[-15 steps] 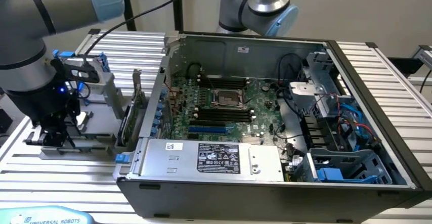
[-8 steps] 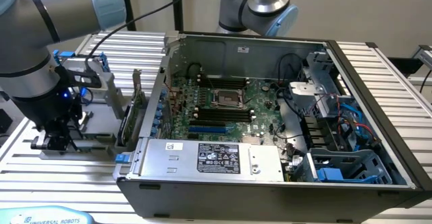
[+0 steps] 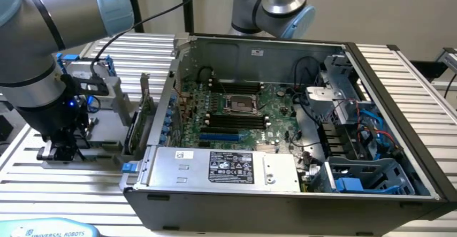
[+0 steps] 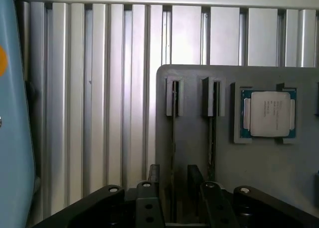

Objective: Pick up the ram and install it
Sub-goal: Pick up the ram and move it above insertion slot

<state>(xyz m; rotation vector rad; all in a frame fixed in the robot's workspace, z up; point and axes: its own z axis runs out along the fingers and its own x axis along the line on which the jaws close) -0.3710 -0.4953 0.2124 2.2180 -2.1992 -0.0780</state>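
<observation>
A ribbed aluminium table (image 3: 421, 92) runs under everything, its slats pale and shiny. On it sits an open computer case (image 3: 286, 207) of dull grey sheet metal. The green motherboard (image 3: 275, 100) lies flat inside, its long black slots (image 3: 232, 120) side by side. A boxy silver power supply (image 3: 228, 167) sits along the wall nearest the exterior camera. Outside the case, toward the exterior view's left, a tall green expansion card (image 3: 146, 114) stands upright between the case and a matte grey holder (image 4: 249, 168). A second arm (image 3: 275, 7) rises behind the case.

The gripper (image 4: 174, 173) is down over the holder. Its black fingers (image 4: 153, 175) stand narrowly apart, one on each side of the ram (image 4: 173, 138), which stands on edge in a slot of the holder. A sliver of grey shows on either side of the stick. Seen edge-on, the ram is only a thin dark line, its chips hidden. A second stick (image 4: 213, 133) stands in the next slot. Just beside that, the square silver processor (image 4: 269, 113) lies flat in its recess. One side of the holder is cut off at the edge of the wrist view.
</observation>
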